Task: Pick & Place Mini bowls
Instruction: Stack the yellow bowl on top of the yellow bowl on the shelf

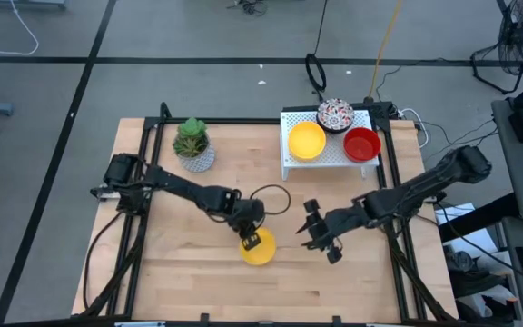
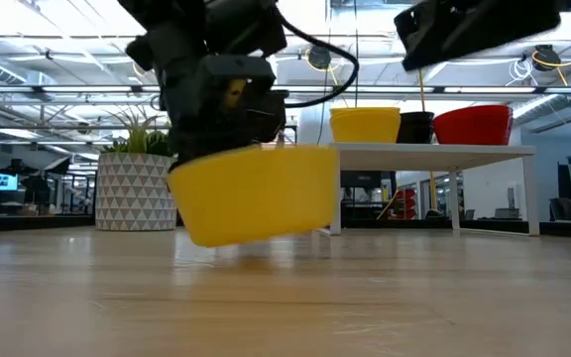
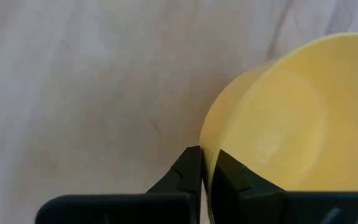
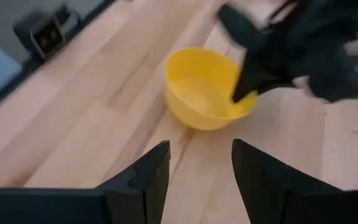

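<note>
My left gripper (image 1: 253, 238) is shut on a plain yellow mini bowl (image 1: 258, 247) near the middle of the table; the low view shows that bowl (image 2: 256, 193) tilted just above the wood. My right gripper (image 1: 320, 238) hovers open to the bowl's right, touching nothing. In the right wrist view the bowl (image 4: 205, 90) lies ahead of its open fingers. On a white rack (image 1: 289, 145) at the far side sit a yellow bowl (image 1: 306, 141), a red bowl (image 1: 362, 143) and a speckled white bowl (image 1: 335, 114). My left gripper pinches the yellow bowl's rim (image 3: 207, 163), one finger (image 3: 185, 171) outside the wall and one finger (image 3: 238, 177) inside. It comes from above, slanting down. The bowl hangs tilted below the fingers; whether its low edge (image 2: 206, 238) touches the table I cannot tell.
A white patterned pot with a green plant (image 1: 192, 145) stands at the far left of the table. The white rack fills the far right corner. Black frame rails (image 1: 139, 182) run along both table sides. Bare wood (image 1: 198, 282) lies toward the near edge.
</note>
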`<state>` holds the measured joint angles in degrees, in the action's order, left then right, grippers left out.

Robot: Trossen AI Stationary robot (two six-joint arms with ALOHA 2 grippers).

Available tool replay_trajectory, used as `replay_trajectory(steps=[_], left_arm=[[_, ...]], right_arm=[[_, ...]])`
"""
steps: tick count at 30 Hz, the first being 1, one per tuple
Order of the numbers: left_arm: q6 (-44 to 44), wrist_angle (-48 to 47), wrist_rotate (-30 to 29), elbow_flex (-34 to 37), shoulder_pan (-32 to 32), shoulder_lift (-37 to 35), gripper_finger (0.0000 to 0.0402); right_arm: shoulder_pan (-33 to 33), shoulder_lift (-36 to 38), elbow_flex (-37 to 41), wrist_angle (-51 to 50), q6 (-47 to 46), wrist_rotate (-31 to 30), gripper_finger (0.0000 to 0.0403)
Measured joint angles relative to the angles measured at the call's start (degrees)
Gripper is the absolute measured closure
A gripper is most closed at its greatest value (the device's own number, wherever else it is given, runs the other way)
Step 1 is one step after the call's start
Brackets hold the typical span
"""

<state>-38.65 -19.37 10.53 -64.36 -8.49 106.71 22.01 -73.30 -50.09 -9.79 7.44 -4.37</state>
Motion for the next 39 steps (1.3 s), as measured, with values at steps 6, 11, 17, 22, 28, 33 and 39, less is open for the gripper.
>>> replay_trajectory(steps=[6,11,17,22,28,33,39], left_arm=[[2.93,0.26,0.06,0.00,4.29,-0.03,0.0383],[3.89,1.02,0.50,0.00,6.43,-0.03,0.0394],[5.99,3.85,1.59,0.00,6.93,-0.03,0.0381],[6.89,4.62,3.61,0.00,7.34,-0.03,0.0395],[7.37,5.70,4.90,0.04,7.51,0.05,0.0378],[7.44,5.50,9.57,0.11,8.70,0.10,0.0392],[6.82,6.60,14.44,0.20,9.99,0.21,0.0385]], right_arm=[[-0.31,-6.49,0.00,6.81,4.39,-0.05,0.0243],[-1.39,-11.84,-0.04,13.68,9.79,0.03,0.0243],[-3.46,-17.36,-0.01,18.51,12.36,0.19,0.0243],[-5.01,-21.54,-0.09,22.62,12.50,4.74,0.0243],[-5.11,-24.66,-0.11,23.50,13.21,6.13,0.0243],[-5.16,-25.83,-0.21,24.41,13.38,5.91,0.0269],[-5.13,-26.73,-0.24,24.18,13.90,6.26,0.0331]])
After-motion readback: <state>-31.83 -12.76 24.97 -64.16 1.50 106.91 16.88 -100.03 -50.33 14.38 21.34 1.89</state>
